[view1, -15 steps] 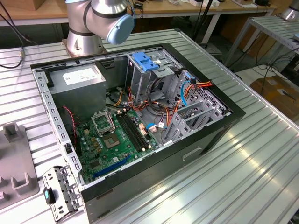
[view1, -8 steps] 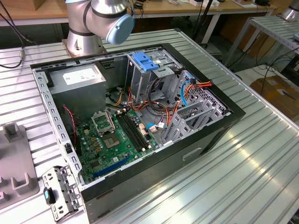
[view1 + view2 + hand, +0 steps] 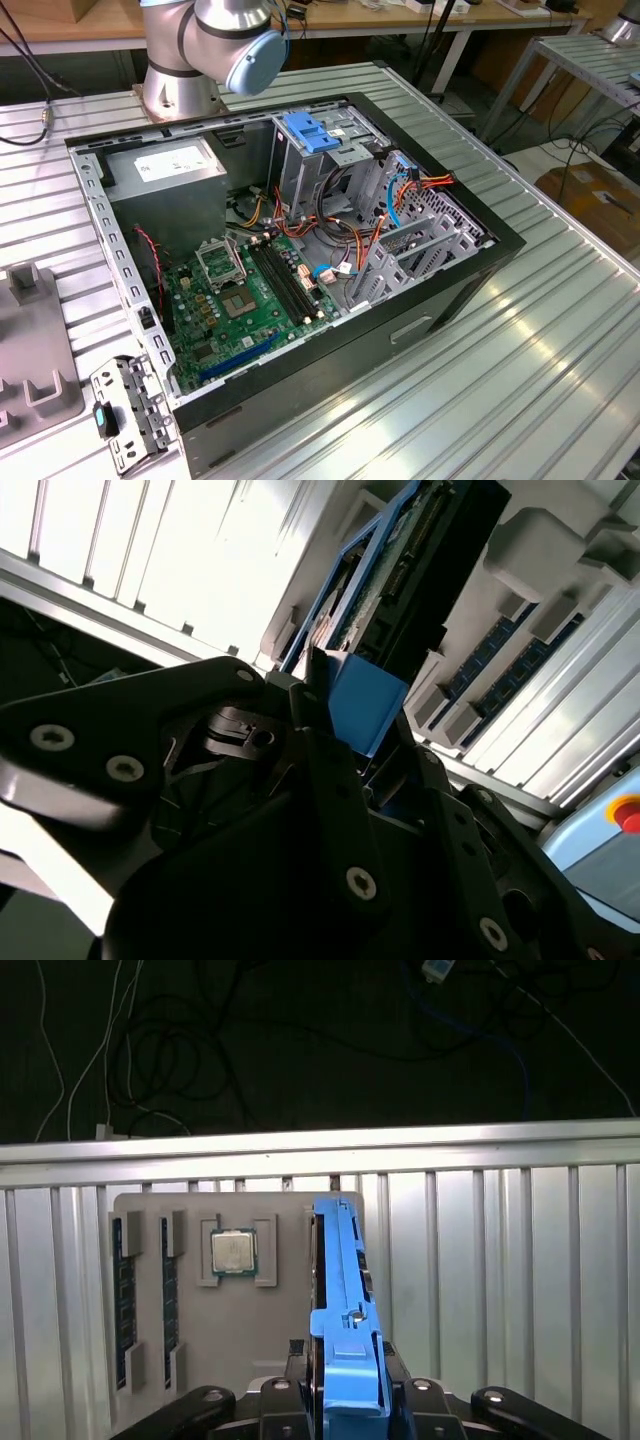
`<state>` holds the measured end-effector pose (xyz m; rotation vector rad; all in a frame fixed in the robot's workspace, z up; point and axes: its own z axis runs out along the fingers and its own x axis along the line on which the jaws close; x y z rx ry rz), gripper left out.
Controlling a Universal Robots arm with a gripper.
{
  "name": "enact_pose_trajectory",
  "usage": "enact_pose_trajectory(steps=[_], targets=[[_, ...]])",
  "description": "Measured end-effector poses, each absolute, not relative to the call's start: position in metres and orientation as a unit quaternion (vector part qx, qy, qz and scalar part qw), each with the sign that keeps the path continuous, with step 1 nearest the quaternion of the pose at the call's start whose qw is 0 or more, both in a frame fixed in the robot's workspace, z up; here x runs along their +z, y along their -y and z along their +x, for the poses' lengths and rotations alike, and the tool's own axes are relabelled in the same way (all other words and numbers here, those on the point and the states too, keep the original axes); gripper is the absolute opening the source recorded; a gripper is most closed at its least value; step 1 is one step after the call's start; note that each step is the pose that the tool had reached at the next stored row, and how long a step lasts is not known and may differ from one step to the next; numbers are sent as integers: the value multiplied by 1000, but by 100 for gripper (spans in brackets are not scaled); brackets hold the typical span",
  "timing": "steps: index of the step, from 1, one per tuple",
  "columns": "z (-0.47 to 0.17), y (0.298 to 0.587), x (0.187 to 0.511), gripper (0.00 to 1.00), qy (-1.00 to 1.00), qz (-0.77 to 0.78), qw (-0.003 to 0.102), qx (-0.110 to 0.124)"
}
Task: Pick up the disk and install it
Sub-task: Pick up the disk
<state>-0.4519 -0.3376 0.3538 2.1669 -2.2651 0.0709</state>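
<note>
Holds the disk fast in the gripper, with the jaws closed against both flanks of its bright blue rail end. Carries it on edge, thin side toward the first wrist view, with the black body just behind the blue rail. Hangs over a grey tray on the ribbed aluminium worktop; cannot tell whether touching the tray or just clear of it. Hangs over that tray with a square processor chip in a pocket near the disk, and with memory sticks in slots further off. Appears from close in through the second wrist view, as a blue tab at the jaws and a black slab with blue edging beyond. Elsewhere, in the exterior view, sits an open computer case on the worktop, with a green motherboard flat inside, a light-blue bracket atop the drive cage and the arm's base behind.
</note>
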Motion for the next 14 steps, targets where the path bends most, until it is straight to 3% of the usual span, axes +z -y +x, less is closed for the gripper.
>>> enact_pose_trajectory(steps=[14], targets=[[-459,329,354,37,720,692,-15,49]])
